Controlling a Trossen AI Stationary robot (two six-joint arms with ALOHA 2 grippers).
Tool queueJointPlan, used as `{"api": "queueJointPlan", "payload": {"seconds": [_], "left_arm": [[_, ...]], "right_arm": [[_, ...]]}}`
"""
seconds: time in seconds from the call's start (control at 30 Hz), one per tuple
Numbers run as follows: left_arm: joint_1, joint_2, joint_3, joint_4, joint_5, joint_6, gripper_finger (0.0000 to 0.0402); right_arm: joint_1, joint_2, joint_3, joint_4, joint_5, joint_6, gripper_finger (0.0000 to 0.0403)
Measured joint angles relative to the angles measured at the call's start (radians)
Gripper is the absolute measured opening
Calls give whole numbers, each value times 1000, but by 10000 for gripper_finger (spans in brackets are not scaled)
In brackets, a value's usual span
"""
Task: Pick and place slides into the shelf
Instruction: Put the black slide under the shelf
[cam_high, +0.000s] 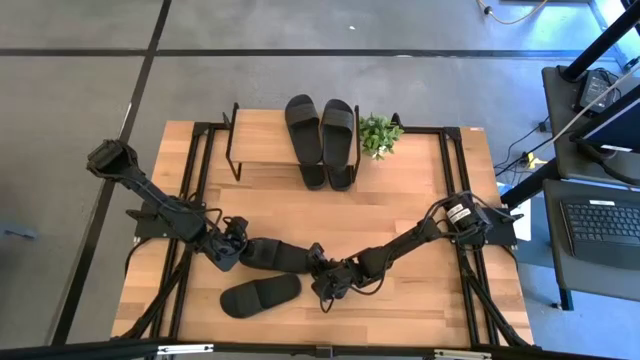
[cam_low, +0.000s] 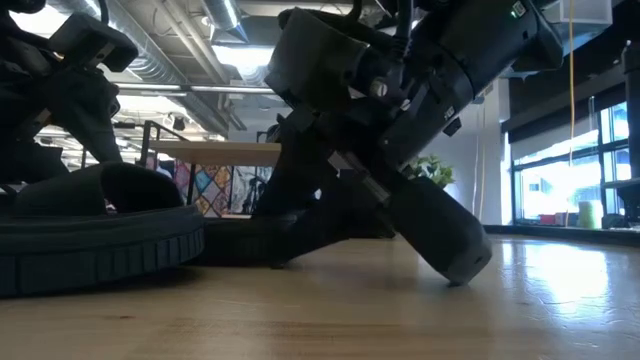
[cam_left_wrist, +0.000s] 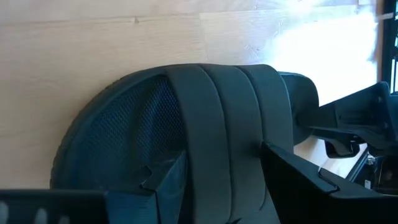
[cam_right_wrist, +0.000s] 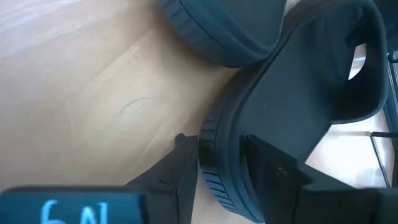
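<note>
Two black slides (cam_high: 305, 140) (cam_high: 338, 140) lie side by side on the right part of the shelf (cam_high: 262, 138), soles down on its wood top. A third slide (cam_high: 260, 295) lies flat on the table near the front edge, large in the low view (cam_low: 90, 235). A fourth slide (cam_high: 280, 255) lies between both grippers. My left gripper (cam_high: 232, 245) is shut on its left end, and my right gripper (cam_high: 325, 275) is shut on its right end. My left gripper has the slide's wide strap band (cam_left_wrist: 230, 162) between its two fingers (cam_left_wrist: 165, 186), one finger on each side of the band, coming from the table's left along the slide. My right gripper shows at the slide's far end (cam_left_wrist: 348, 127). My right gripper pinches the sole's rim (cam_right_wrist: 217, 165) at the slide's right end, one finger (cam_right_wrist: 180, 168) on its outer side and one on the footbed (cam_right_wrist: 273, 168). It slants down from the table's right. The slide is sole down, its strap (cam_right_wrist: 329, 68) on top.
A small green plant (cam_high: 378, 133) stands at the shelf's right end. The shelf's left half (cam_high: 255, 135) is bare wood. Black frame rails (cam_high: 195, 190) (cam_high: 450, 170) run along both table sides. Desks with a laptop (cam_high: 600, 230) stand right of the table.
</note>
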Motion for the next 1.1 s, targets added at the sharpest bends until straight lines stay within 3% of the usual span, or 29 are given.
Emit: {"api": "queueJointPlan", "payload": {"seconds": [0.13, 0.33, 0.5, 0.73, 1.1], "left_arm": [[1, 0, 0, -1, 2, 6, 193], [2, 0, 0, 0, 2, 22, 193], [2, 0, 0, 1, 15, 46, 193], [2, -4, 0, 3, 129, 93, 193], [2, -4, 1, 0, 116, 98, 193]], "right_arm": [[0, 1, 0, 9, 3, -28, 117], [-1, 5, 13, -5, -15, -45, 36], [-2, 9, 37, -35, -20, -40, 35], [-3, 10, 45, -54, -19, -1, 35], [-3, 9, 45, -55, -21, 6, 35]]}}
